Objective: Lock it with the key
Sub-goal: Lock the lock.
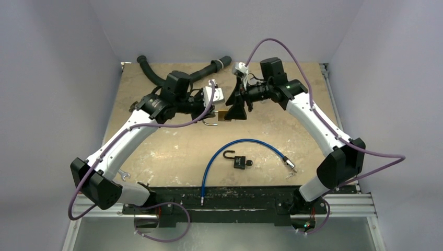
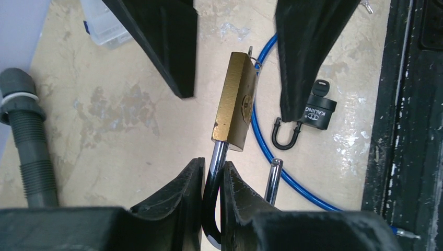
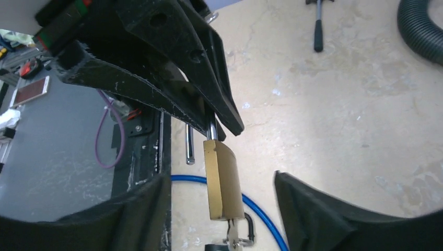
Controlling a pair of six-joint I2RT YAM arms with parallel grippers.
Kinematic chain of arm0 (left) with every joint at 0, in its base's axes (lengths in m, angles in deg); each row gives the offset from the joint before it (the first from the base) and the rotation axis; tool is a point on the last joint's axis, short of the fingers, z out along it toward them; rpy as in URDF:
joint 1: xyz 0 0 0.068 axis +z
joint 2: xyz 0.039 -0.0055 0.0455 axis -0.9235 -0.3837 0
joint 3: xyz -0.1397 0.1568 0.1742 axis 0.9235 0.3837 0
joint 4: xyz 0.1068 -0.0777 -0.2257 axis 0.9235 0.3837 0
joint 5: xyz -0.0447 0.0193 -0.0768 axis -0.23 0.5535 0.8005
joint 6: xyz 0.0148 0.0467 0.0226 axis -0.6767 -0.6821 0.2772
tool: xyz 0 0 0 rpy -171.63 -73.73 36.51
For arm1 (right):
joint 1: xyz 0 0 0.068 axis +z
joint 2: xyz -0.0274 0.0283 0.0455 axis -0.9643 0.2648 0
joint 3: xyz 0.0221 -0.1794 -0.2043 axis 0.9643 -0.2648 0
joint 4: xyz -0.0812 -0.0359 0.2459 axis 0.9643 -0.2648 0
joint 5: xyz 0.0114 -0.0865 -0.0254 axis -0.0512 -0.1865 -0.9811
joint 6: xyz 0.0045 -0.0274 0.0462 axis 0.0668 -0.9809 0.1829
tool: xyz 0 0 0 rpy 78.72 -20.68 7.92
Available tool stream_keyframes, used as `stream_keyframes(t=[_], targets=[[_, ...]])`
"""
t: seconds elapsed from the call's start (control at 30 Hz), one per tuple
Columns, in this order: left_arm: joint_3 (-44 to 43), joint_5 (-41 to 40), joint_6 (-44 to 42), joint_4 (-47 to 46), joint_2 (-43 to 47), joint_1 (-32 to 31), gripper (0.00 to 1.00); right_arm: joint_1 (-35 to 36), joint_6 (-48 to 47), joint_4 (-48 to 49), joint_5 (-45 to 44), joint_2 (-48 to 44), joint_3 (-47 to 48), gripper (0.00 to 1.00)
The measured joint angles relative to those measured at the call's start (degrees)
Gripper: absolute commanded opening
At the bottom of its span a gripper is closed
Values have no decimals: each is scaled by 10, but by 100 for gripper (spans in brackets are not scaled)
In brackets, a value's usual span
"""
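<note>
My left gripper point(image 2: 213, 166) is shut on the chrome shackle point(image 2: 217, 172) of a brass padlock point(image 2: 235, 102), held above the table. The shackle is open: its free leg point(image 2: 272, 180) stands clear of the body. A small key point(image 3: 233, 235) sticks out of the padlock's point(image 3: 223, 180) far end. My right gripper point(image 3: 222, 193) is open, its fingers either side of the brass body without touching it. In the top view the padlock point(image 1: 224, 115) hangs between the left gripper point(image 1: 211, 116) and the right gripper point(image 1: 236, 111).
A blue cable point(image 1: 224, 149) curves across the table's front middle. A small black padlock point(image 1: 239, 162) with its own key lies inside that curve. A black ribbed hose point(image 1: 193, 73) lies at the back. A black rail point(image 1: 230, 196) runs along the near edge.
</note>
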Motion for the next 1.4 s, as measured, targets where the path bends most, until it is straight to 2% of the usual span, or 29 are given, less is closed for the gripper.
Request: stream_keyframes(t=[0.23,0.3,0.6,0.73,0.9,0.97,1.4], targets=[[-5,16,42,-14,9,8,0,-27,14,62,14,-48,-32,92],[-15,25,47,-11,10,10,0,-30,15,82,21,-67,-46,99],[-80,58,95,-21,9,10,0,-30,47,171,35,-117,-95,96],[-89,64,123,-43,9,10,0,-29,82,210,43,-118,-104,90],[-95,73,146,-54,7,10,0,-26,125,255,54,-118,-106,74],[-97,75,152,-57,5,10,0,-24,139,268,56,-118,-107,71],[-97,96,178,-80,1,10,0,-19,191,297,68,-119,-118,45]])
